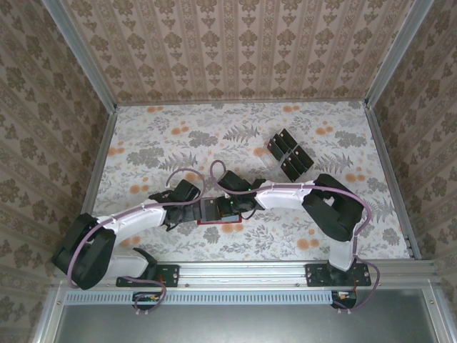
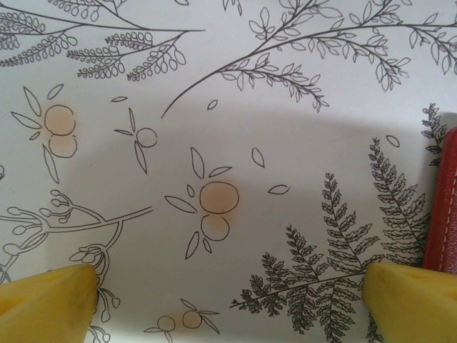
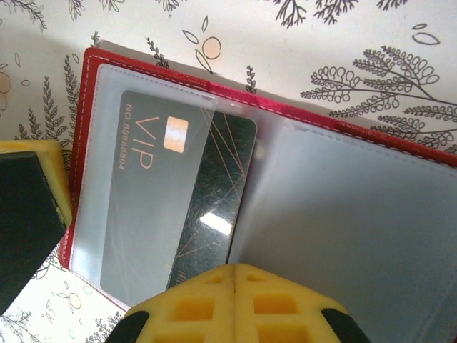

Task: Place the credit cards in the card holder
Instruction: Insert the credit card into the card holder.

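- While the red leather-like folding card holder (image 3: 89,61) lies open and flat on the floral-printed white tablecloth (image 2: 214,86), both arms crowd in on it at the near middle of the table.
- Inside, a flat black rectangular credit card with copper "VIP" lettering (image 3: 214,186) sits part-way into the left clear plastic sleeve (image 3: 100,179). Its right strip pokes out bare toward the fold.
- Right gripper (image 3: 235,304): yellow fingers pressed tight together, just a seam between them, tips right at that card's near edge. Whether they nip the card, I cannot tell.
- Left gripper (image 2: 228,307): yellow fingers spread wide, nothing between them but cloth. Its right fingertip (image 2: 410,300) sits just beside the card holder's red stitched edge.
- Over in the right wrist view, a yellow finger with a black face (image 3: 32,207) butts up against the card holder's left edge, crowding that side.
- The right-hand sleeve (image 3: 357,214) is frosted; what it holds, I cannot make out.
- The other black credit cards (image 1: 289,152) are well apart from all this, clustered in two rows toward the far right of the table.
- Purple cables (image 1: 178,173) loop over both wrists, a silver rail (image 1: 243,271) runs along the near edge, and damask-patterned walls (image 1: 235,50) box in three sides.
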Controlling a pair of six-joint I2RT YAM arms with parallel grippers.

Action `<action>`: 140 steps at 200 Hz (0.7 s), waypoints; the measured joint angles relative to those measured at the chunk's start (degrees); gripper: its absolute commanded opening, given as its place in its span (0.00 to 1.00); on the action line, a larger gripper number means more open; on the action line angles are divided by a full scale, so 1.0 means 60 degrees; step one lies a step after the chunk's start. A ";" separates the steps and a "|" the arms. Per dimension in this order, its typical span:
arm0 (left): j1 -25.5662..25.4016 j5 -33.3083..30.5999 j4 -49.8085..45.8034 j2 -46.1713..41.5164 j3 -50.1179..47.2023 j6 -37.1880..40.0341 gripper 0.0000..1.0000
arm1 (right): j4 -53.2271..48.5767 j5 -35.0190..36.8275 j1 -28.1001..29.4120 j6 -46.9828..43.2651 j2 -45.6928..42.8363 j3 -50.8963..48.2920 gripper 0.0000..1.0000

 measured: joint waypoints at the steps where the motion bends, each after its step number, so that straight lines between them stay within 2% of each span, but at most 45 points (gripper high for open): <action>1: 0.0000 0.0000 0.0000 0.0000 0.0000 0.0000 1.00 | 0.0007 0.0000 0.0000 0.0000 0.0007 0.0000 0.00; 140: -0.0022 -0.0004 0.0004 0.0117 0.0062 0.0000 1.00 | 0.0262 -0.0554 0.0004 0.0149 0.0441 0.0291 0.00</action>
